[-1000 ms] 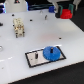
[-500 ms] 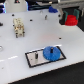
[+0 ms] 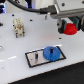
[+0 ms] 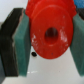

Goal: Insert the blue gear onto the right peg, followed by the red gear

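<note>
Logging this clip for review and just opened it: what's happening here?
A single Franka arm is holding the red gear between its gripper fingers, up in the air toward the exterior view's right. The blue gear already sits on the right side of the black-framed plate, where the right peg shows through its centre hole. The left peg stands bare. The red gear is not yet over the plate.
</note>
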You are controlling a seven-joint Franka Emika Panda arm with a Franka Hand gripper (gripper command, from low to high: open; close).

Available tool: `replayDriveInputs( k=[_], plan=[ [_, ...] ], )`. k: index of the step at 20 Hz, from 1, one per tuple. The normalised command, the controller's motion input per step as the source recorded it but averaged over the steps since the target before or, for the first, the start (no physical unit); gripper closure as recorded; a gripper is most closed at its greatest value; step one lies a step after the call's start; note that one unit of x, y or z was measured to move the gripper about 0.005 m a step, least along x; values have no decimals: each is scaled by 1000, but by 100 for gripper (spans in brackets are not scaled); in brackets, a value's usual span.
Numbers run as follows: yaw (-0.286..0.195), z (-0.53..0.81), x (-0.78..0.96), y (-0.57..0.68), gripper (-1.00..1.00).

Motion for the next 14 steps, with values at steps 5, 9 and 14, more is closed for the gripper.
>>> replayDriveInputs(
  k=[5, 9, 14],
  plan=[
    [0, 1, 549, -279, 100],
    [0, -15, 205, -263, 100],
    [0, -50, 113, -240, 100]
  ],
)
